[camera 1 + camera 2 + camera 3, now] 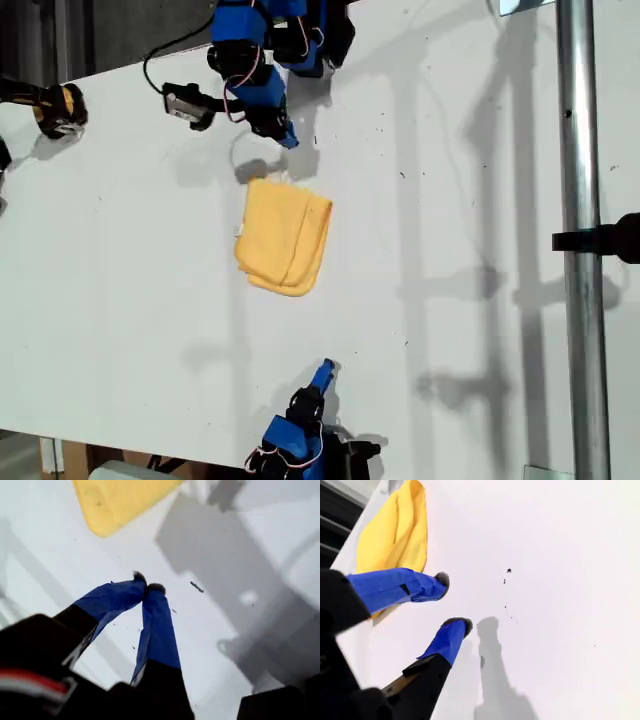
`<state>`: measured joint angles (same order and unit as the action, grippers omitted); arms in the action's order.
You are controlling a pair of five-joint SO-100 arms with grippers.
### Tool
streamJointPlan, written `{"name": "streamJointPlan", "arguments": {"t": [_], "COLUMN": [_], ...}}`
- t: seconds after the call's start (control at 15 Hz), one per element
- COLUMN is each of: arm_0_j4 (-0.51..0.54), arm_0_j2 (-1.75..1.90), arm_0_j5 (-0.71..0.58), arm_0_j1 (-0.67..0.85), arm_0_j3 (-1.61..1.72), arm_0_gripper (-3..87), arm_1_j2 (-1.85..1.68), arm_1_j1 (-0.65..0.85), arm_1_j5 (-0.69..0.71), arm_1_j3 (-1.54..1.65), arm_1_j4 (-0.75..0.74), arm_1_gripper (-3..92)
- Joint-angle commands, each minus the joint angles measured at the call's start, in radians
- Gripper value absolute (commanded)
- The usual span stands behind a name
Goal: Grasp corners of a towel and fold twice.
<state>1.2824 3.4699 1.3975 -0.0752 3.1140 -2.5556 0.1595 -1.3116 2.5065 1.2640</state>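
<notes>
The yellow towel (284,236) lies folded into a small layered rectangle near the middle of the white table (120,300), with a tiny white tag (240,232) on its edge toward the exterior view's left. My second gripper (286,137) (451,602) hangs open just beyond the towel's far edge, nothing between its blue fingers. The towel (395,535) shows close beside one finger. My first gripper (323,374) (148,583) is shut and empty near the table's front edge, a short way from a rounded corner (102,527) of the towel (120,497).
A metal pole (580,240) with a black clamp (610,238) runs down the exterior view's right. A yellow-and-black device (60,108) sits at the exterior view's left edge. A black module (190,103) with a cable is mounted on the far arm.
</notes>
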Motion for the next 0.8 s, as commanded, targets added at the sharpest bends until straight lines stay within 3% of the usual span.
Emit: {"name": "streamJointPlan", "arguments": {"t": [0.0, 0.13, 0.2, 0.27, 0.33, 0.73], "arm_0_j4": [0.005, 0.005, 0.006, 0.006, 0.003, 0.005], "arm_0_j2": [0.006, 0.006, 0.006, 0.006, 0.006, 0.006], "arm_0_j5": [-0.069, -0.212, -0.262, -0.411, -0.462, -0.449], "arm_0_j1": [0.009, 0.009, 0.011, 0.011, 0.009, 0.012], "arm_0_j3": [0.006, 0.006, 0.006, 0.006, 0.006, 0.006], "arm_0_gripper": [12.1, 12.1, 12.0, 12.0, 11.8, 10.6], "arm_1_j2": [-0.196, -0.339, -0.474, -0.68, -0.727, -0.733], "arm_1_j1": [-0.037, -0.032, -0.028, -0.02, 0.002, 0.038], "arm_1_j5": [-0.115, -0.146, -0.172, -0.187, -0.175, -0.173], "arm_1_j3": [0.195, 0.324, 0.39, 0.399, 0.368, 0.35], "arm_1_j4": [-0.034, -0.023, 0.034, 0.207, 0.233, 0.255], "arm_1_gripper": [-0.2, -0.2, 2.2, 1.7, 2.9, 4.2]}}
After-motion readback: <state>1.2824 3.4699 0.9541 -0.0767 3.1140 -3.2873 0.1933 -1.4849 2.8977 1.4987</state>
